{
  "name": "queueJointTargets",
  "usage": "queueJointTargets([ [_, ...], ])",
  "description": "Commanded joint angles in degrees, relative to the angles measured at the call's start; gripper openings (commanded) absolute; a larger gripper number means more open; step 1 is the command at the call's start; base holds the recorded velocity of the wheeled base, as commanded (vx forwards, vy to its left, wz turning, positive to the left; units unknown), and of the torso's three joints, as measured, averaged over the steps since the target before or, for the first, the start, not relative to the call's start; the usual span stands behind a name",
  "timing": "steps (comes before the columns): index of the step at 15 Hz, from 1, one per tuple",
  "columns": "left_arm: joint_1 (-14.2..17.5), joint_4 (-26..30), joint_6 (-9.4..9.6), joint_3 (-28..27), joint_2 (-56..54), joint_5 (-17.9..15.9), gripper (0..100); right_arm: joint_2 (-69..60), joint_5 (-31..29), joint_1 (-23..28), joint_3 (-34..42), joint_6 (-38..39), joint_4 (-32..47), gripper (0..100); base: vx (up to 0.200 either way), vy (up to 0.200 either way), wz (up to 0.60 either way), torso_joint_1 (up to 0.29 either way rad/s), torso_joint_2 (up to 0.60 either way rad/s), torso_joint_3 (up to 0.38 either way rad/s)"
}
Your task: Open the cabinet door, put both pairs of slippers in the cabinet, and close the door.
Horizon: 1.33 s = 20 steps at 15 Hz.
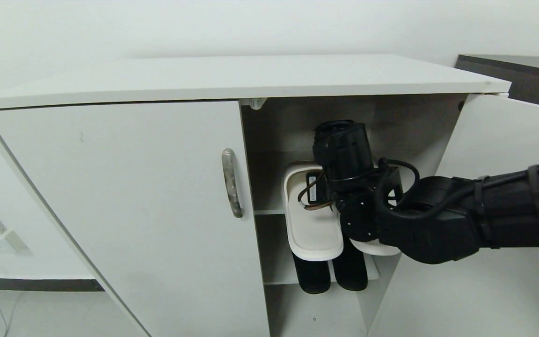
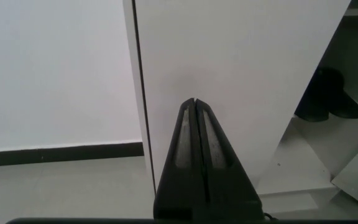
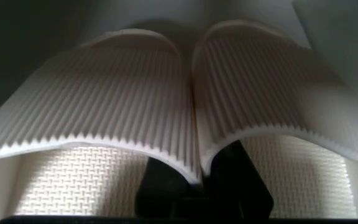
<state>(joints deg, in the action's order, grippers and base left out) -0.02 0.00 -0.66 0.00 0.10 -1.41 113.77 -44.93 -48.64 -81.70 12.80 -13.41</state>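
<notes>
Both pairs of slippers were already inside the cabinet (image 1: 232,77), though only one had been let go. The black slippers (image 1: 311,278) lay side by side on the lower shelf (image 1: 276,282), heels hanging past its front edge. The white slippers (image 1: 314,234) sat on the shelf above, their heels also sticking out over the edge, with the right end effector (image 3: 201,182) reaching in over them. In the right wrist view its fingers (image 3: 235,177) were pushed in under the two ribbed straps where they meet, apparently pinching them together, so I judged the pair still gripped rather than released.

The right door (image 1: 498,140) stood wide open, while the left door (image 1: 124,201) with its metal handle (image 1: 232,182) was shut. The left end effector (image 2: 195,109) was closed on nothing, pointing at the outside of the left door.

By my reckoning the opening was done and the loading nearly so. What remained was to release the white pair, perhaps nudge the overhanging heels inward, withdraw the arm, and swing the right door closed.
</notes>
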Motion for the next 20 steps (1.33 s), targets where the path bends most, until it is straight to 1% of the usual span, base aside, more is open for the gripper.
queueJointTargets([
  [1, -0.1, 0.0, -0.04, 0.0, 0.0, 0.0, 0, 4.2, 0.2, 2.5, -3.9, -0.4, 0.1, 0, 0.000, 0.000, 0.00, 0.000, 0.00, 0.000],
  [5, 0.0, 0.0, -0.13, 0.0, 0.0, 0.0, 0, 6.5, 1.6, 4.8, -9.0, -2.6, 0.4, 0, 0.000, 0.000, 0.00, 0.000, 0.00, 0.000],
  [8, -0.1, 0.0, -0.13, 0.0, 0.0, 0.0, 0, 8.7, 2.4, 5.7, -13.4, -2.9, 3.3, 0, 0.000, 0.000, 0.00, 0.000, 0.00, 0.000],
  [14, 0.0, 0.0, -0.13, 0.0, 0.0, 0.1, 0, 9.7, 4.1, 6.6, -16.8, -2.9, 5.8, 0, 0.000, 0.000, 0.00, 0.000, 0.00, 0.000],
  [20, -0.1, 0.0, -0.13, 0.0, 0.0, 0.1, 0, 10.4, 4.2, 6.8, -17.4, -2.8, 5.8, 0, 0.000, 0.000, 0.00, 0.000, 0.00, 0.000],
])
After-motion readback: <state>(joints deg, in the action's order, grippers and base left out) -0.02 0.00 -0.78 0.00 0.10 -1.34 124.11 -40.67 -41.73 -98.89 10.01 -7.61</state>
